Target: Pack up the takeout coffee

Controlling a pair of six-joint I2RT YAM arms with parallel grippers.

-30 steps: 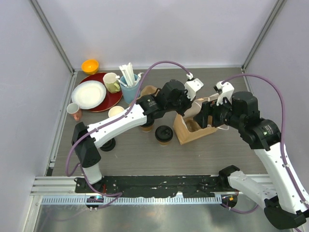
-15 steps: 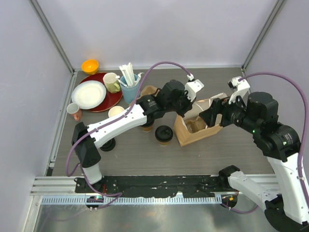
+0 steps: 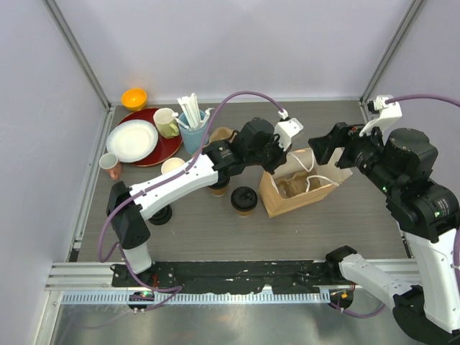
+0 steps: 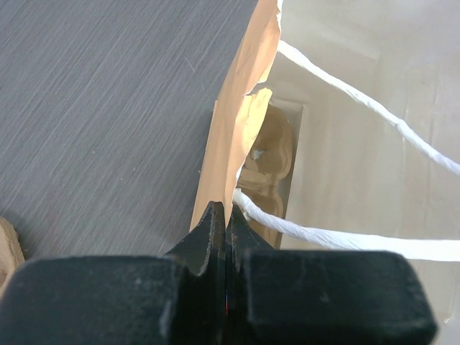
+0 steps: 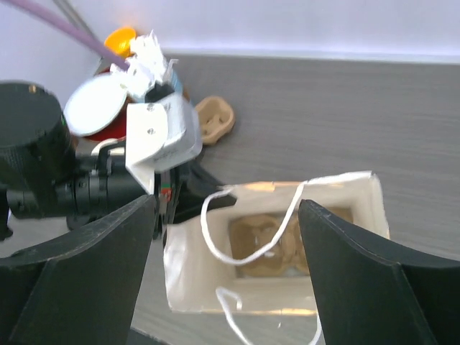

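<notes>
Because the bag is thin kraft paper, it should be light and floppy, apt to fold or tip if pushed. It stands open-mouthed on the table, right of centre, and its rim is the place to steady it. On its floor lies a moulded pulp carrier, probably stiff enough to seat cups but light enough to shift under a sideways nudge.

One lidded cup stands on the table just left of the bag, apart from both arms. A second one sits half hidden under the left arm, and I cannot tell whether it is lidded. Paper walls like these dent under a hard squeeze, and a full cup would be top-heavy and ready to slop. I judge the best hold is around the body, below the lid, kept upright with mild pressure. The smooth black lid is likely slippery and could pop off if gripped alone.

Above the bag hangs the right claw, fingers spread wide, holding and touching nothing. The left claw is pressed together on the bag's left rim, pinching the paper edge just beside a white cord handle, which seems to prop the mouth open.
</notes>
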